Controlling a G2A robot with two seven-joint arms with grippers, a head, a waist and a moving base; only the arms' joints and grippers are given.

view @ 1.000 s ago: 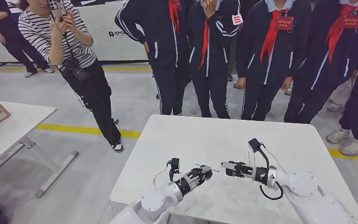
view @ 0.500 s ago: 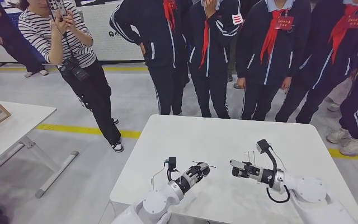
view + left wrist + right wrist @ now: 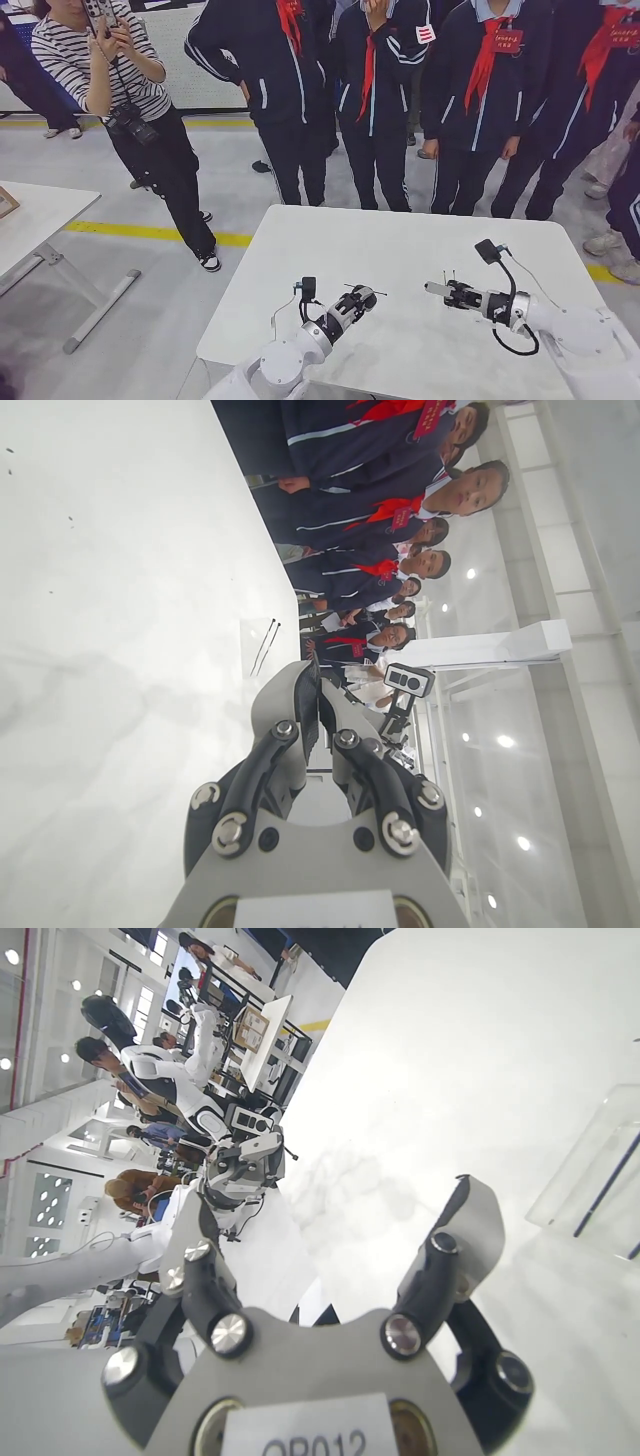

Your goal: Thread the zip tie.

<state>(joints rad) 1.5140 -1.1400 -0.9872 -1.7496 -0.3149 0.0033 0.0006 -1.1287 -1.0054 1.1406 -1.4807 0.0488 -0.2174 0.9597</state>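
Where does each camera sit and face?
Top view: above the arms, looking down at the table; both arms show.
Left wrist view: on the left wrist, looking along the shut left gripper to spare zip ties on a clear plate.
Right wrist view: on the right wrist, looking past the open right gripper at the left gripper holding a zip tie.
Shared: both wrist views show the plate.

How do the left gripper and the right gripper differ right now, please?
The left gripper is shut, pinching a zip tie; the right gripper is open and holds nothing. The right gripper is close to the clear holder with spare zip ties; the left gripper is farther from it. Both are over the white table.
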